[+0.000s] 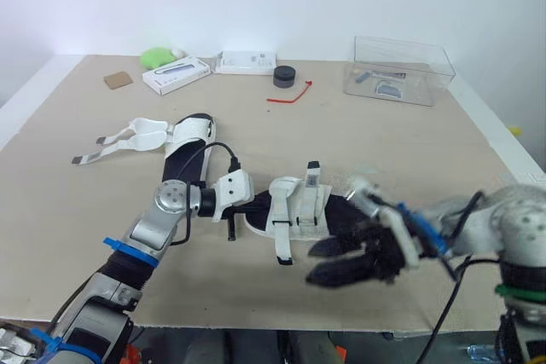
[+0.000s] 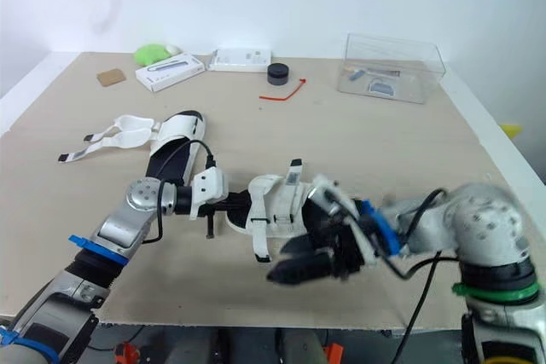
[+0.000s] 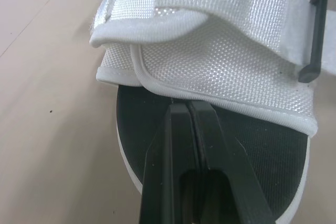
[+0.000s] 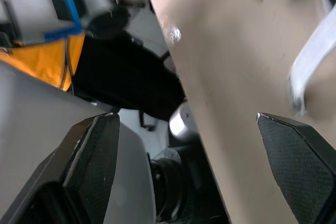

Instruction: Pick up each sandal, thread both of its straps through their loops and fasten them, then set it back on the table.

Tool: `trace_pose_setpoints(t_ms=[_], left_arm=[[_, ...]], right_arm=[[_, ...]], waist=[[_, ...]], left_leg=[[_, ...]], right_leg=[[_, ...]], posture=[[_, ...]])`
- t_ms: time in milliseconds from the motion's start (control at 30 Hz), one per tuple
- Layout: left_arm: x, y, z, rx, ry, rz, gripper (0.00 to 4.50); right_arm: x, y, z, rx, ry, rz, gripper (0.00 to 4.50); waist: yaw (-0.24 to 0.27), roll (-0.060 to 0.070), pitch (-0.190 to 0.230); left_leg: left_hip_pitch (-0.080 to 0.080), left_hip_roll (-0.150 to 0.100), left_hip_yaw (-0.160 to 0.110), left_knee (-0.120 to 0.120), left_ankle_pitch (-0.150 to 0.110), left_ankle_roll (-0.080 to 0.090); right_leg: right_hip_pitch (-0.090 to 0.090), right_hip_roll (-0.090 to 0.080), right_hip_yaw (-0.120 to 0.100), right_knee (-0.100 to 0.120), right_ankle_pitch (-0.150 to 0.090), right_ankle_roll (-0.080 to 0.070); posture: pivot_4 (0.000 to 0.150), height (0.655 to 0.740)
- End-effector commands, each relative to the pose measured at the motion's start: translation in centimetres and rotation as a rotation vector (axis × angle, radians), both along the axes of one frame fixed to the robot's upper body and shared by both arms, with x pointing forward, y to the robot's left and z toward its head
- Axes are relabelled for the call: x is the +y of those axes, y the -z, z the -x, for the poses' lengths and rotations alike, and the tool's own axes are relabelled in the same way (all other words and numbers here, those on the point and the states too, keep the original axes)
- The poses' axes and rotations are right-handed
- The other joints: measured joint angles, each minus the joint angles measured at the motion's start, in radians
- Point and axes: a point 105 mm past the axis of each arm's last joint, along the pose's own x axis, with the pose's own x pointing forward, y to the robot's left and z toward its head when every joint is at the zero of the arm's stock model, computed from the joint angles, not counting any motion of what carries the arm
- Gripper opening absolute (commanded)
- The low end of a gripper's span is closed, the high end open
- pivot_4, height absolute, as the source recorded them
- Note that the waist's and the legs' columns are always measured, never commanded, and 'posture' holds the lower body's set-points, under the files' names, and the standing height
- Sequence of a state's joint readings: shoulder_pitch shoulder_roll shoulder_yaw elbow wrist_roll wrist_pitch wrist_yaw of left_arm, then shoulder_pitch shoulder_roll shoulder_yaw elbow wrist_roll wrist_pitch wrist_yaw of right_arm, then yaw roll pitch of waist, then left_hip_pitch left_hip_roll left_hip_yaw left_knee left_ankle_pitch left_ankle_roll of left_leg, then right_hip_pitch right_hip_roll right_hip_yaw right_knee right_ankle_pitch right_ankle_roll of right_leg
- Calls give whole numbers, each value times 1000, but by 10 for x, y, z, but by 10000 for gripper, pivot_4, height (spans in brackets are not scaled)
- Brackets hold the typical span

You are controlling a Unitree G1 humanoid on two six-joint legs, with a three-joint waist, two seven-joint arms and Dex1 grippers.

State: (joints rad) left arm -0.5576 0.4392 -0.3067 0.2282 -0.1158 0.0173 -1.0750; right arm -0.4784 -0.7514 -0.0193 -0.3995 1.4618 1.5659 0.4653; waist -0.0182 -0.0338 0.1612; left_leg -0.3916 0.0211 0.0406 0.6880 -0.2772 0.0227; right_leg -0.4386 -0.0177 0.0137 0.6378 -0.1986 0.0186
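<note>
Apparently clenched left gripper (image 3: 187, 111) over sandal (image 1: 294, 206), splayed right gripper (image 1: 334, 262) beside its other end.

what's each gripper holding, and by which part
Right gripper open, holding nothing. Left gripper shut over the near sandal's black footbed, tips at the white upper; grip unclear.

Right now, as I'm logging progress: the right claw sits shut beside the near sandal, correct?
Not quite: the right claw is wide open, as the right wrist view shows. It does sit beside the near sandal.
</note>
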Motion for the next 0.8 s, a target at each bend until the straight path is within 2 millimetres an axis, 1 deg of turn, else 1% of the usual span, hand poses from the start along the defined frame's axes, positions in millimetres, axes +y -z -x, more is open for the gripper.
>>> trace_pose_setpoints(t_ms=[33, 133, 200, 300, 500, 600, 700, 733, 800], left_arm=[[0, 16, -1, 35, -12, -53, 0], [0, 14, -4, 28, -14, -54, 0], [0, 13, -6, 21, -17, -53, 0], [1, 12, -10, 13, -28, -51, 0], [0, 12, -11, 6, -30, -48, 0], [2, 14, -10, 9, -37, -50, 0], [3, 15, -8, 12, -41, -49, 0], [3, 15, -8, 13, -42, -49, 0], [4, 16, -7, 16, -46, -48, 0]], right_arm=[[4, 15, -27, -152, 133, 108, 44636], [4, 15, -44, -171, 201, 100, 44636], [5, 12, -48, -177, 208, 86, 44636], [10, 6, -49, -178, 189, 62, 44636], [18, 4, -50, -157, 188, 32, 44636], [15, 9, -51, -144, 213, 52, 44636], [12, 17, -47, -137, 216, 90, 44636], [11, 19, -46, -133, 214, 99, 42376], [10, 23, -42, -121, 223, 103, 36015]], waist=[[-1, 0, 0], [-1, 0, 0], [-1, 0, 0], [-1, 0, 0], [-1, 0, 0], [-2, 0, 0], [-2, 0, 0], [-2, 0, 0], [-2, 0, 0]], left_leg=[[0, 0, 0, 0, 1, 1], [0, -1, 1, 0, 2, 1], [0, -1, 2, 0, 2, 1], [-1, -1, 3, 0, 2, 1], [-1, -1, 2, -1, 2, 2], [-1, -1, 2, -1, 2, 2], [-1, -1, 2, -1, 2, 2], [-1, -1, 2, -1, 2, 2], [-1, -1, 2, -1, 2, 2]], right_leg=[[0, 0, 0, 0, 1, 1], [0, 1, 0, 0, 2, 2], [0, 2, 1, -1, 2, 2], [-1, 2, 2, -1, 2, 2], [-1, 1, 2, -2, 2, 2], [-1, 0, 2, -2, 3, 2], [-1, -1, 2, -2, 3, 2], [-1, -1, 2, -2, 3, 2], [-1, -1, 2, -2, 3, 2]], posture=[[1500, 7400], [1500, 7400], [1500, 7400], [1500, 7400], [1500, 7400], [1500, 7400], [1500, 7400], [1500, 7400], [1500, 7400]])
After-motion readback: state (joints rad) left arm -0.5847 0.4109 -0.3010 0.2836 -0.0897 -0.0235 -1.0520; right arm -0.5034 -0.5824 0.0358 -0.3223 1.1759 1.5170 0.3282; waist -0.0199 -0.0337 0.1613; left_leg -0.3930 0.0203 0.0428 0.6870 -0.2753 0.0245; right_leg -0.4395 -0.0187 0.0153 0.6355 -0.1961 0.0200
